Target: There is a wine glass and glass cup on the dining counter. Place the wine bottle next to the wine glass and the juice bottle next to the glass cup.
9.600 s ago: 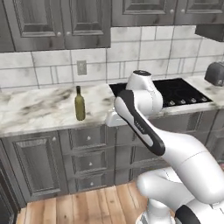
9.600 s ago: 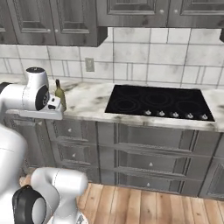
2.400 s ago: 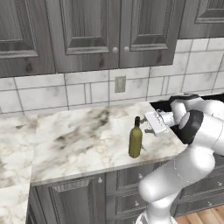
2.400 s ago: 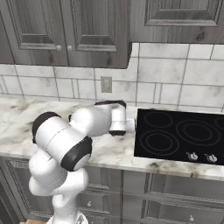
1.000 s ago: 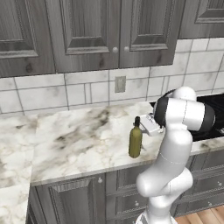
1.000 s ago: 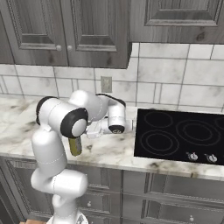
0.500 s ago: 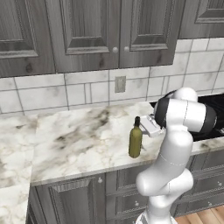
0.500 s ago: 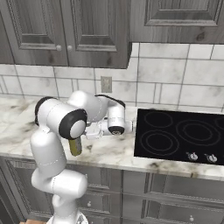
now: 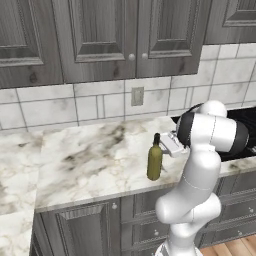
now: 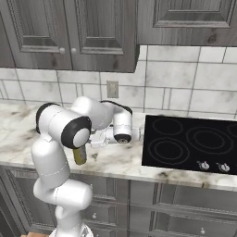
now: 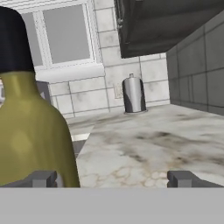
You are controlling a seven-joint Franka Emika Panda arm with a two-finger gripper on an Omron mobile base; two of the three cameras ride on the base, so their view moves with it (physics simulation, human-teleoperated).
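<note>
Wine bottle (image 9: 154,162) upright nr counter (image 9: 85,165) front edge; gripper (image 11: 112,178) wide open beside.

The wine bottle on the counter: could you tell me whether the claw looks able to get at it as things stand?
Probably yes. The open claw sits level with the body of the wine bottle, nothing between them, though the bottle stands off-centre towards one finger.

Home kitchen, rendered. Evidence: grey raised-panel wall cabinets (image 9: 100,35) over a white marble counter (image 9: 90,160) with grey-brown veining, pale tile backsplash (image 10: 176,88) with a wall outlet (image 9: 137,96), matching drawers and doors below. Black glass cooktop (image 10: 190,146) set into the counter, knobs along its front edge. Steel canister (image 11: 133,94) standing at the far wall. Wood floor (image 9: 235,247).
</note>
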